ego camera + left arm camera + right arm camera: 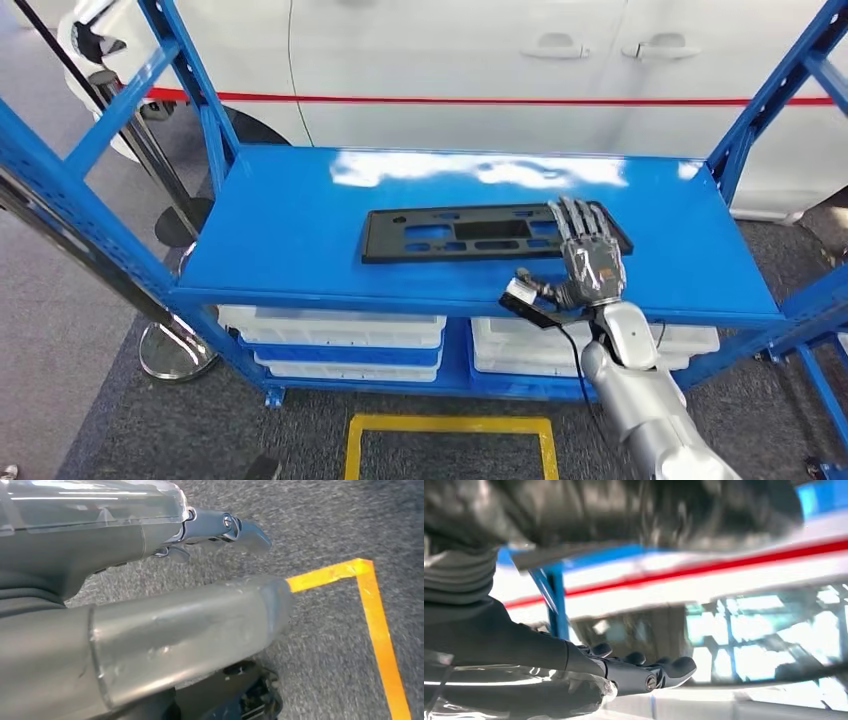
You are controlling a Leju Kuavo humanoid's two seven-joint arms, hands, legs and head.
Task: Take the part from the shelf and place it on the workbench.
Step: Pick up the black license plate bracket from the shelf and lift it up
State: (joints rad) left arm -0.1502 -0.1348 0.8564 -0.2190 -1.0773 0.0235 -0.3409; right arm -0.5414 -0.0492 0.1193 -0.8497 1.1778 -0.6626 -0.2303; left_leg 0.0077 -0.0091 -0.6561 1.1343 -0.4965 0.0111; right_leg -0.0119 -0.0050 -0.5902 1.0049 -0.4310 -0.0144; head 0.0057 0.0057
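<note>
We see the part [490,233], a flat black plastic panel w/ rectangular cut-outs, lying flat on the top board of the blue shelf [300,215], roughly mid-board and a bit toward the front edge. Our right robot hand [588,255] is at the part's right end, palm down, fingers stretched out straight and side by side over the panel's end; thumb sticks out to the left. We can't tell if the fingers actually touch the part or hover just above it; nothing is gripped. In the right wrist view the fingers [659,672] reach forward, extended, w/ the shelf's blue upright behind them.

Our left robot hand [220,530] hangs over grey carpet, away from the shelf, fingers loosely apart and holding nothing, near a corner of yellow floor tape [372,605].

Below the shelf's top board sit white bins [340,340] on a lower level. Behind the shelf stands a white car [560,70] w/ a red stripe. In front of the shelf, a yellow tape rectangle [450,425] marks the carpet.
</note>
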